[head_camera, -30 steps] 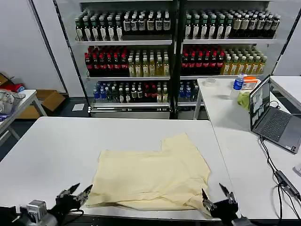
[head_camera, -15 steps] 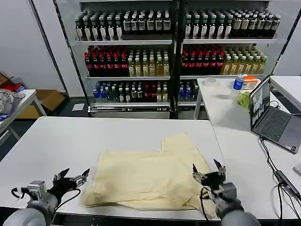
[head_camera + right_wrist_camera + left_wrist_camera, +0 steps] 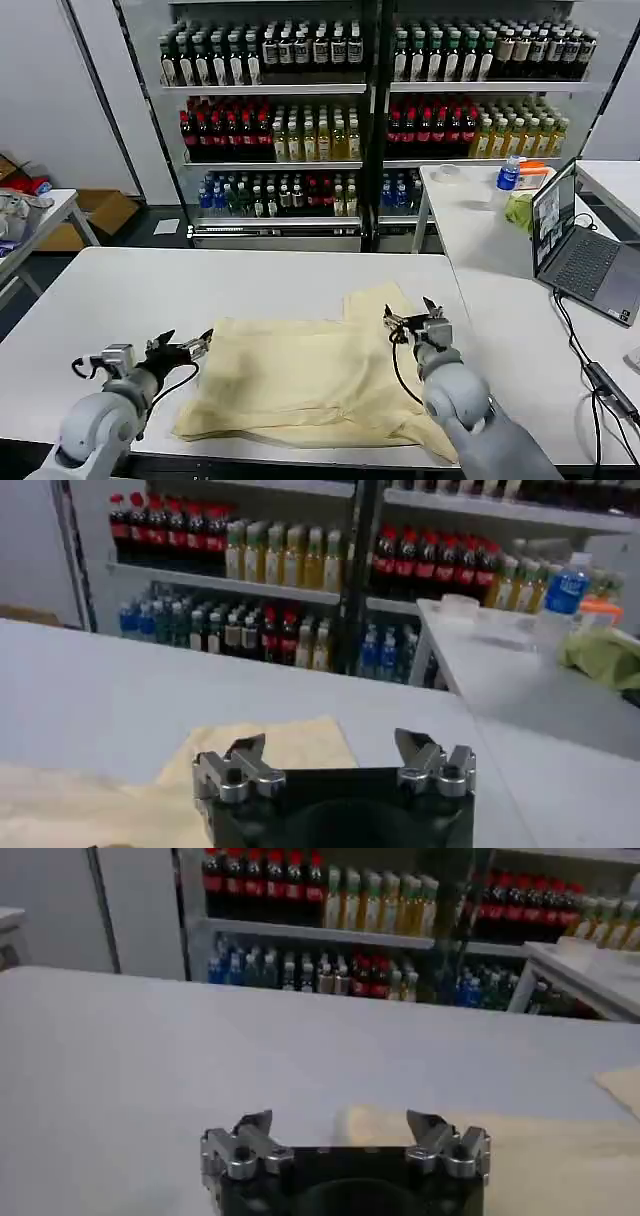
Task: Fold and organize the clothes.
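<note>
The clothes, one pale cream-yellow T-shirt (image 3: 320,370), lie partly folded on the white table (image 3: 130,290), with one sleeve (image 3: 375,300) pointing toward the shelves. My left gripper (image 3: 188,342) hovers open at the shirt's left edge. In the left wrist view that gripper (image 3: 340,1120) has spread fingers with nothing between them, and the shirt's edge (image 3: 560,1148) lies just ahead. My right gripper (image 3: 410,312) is open above the shirt's far right part, beside the sleeve. The right wrist view shows this gripper (image 3: 330,743) empty over the sleeve (image 3: 290,742).
Shelves of bottles (image 3: 330,110) stand behind the table. A second table to the right carries an open laptop (image 3: 580,250), a green cloth lump (image 3: 518,212), a water bottle (image 3: 508,175) and a cable (image 3: 600,375). Bare tabletop lies left of and beyond the shirt.
Both arms have come up from the table's near edge. The left gripper moved to the shirt's left edge, and the right gripper travelled over the shirt to its far right sleeve.
</note>
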{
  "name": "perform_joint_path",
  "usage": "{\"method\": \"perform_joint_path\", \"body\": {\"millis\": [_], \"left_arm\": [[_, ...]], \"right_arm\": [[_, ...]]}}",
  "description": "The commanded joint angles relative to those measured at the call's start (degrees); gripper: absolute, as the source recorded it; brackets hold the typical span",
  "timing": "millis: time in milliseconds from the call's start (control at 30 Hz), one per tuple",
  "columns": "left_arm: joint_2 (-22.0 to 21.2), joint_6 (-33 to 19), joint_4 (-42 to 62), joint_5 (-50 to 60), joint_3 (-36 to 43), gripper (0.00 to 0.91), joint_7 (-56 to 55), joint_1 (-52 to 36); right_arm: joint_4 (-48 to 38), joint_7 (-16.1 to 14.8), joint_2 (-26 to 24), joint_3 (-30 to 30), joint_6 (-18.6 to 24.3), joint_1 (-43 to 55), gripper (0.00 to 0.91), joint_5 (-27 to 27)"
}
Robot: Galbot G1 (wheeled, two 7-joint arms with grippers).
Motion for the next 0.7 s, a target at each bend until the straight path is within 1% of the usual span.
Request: {"method": "perform_joint_path", "body": {"millis": [33, 233, 400, 667, 700], "left_arm": [[-0.1, 0.0, 5.5, -0.4, 8.0, 0.907, -0.4, -8.8], [-0.7, 0.0, 8.4, -0.5, 10.5, 0.907, -0.8, -11.4], [-0.4, 0.0, 9.9, -0.7, 12.1, 0.907, -0.9, -11.5], [-0.5, 0.0, 11.9, -1.0, 13.3, 0.907, -0.7, -12.3], [-0.5, 0.0, 12.0, -1.1, 13.5, 0.907, -0.7, -12.3]], "right_arm": [[-12.6, 0.7, 3.3, -2.7, -0.2, 8.6, 0.907, 2.2], [-17.1, 0.7, 5.1, -3.2, -0.3, 11.1, 0.907, 2.5], [-20.7, 1.0, 6.3, -3.2, -0.3, 13.5, 0.907, 3.9], [-26.2, 0.9, 8.9, -3.9, -0.1, 16.8, 0.907, 2.5], [-26.5, 0.9, 9.0, -4.0, -0.1, 16.8, 0.887, 2.4]]}}
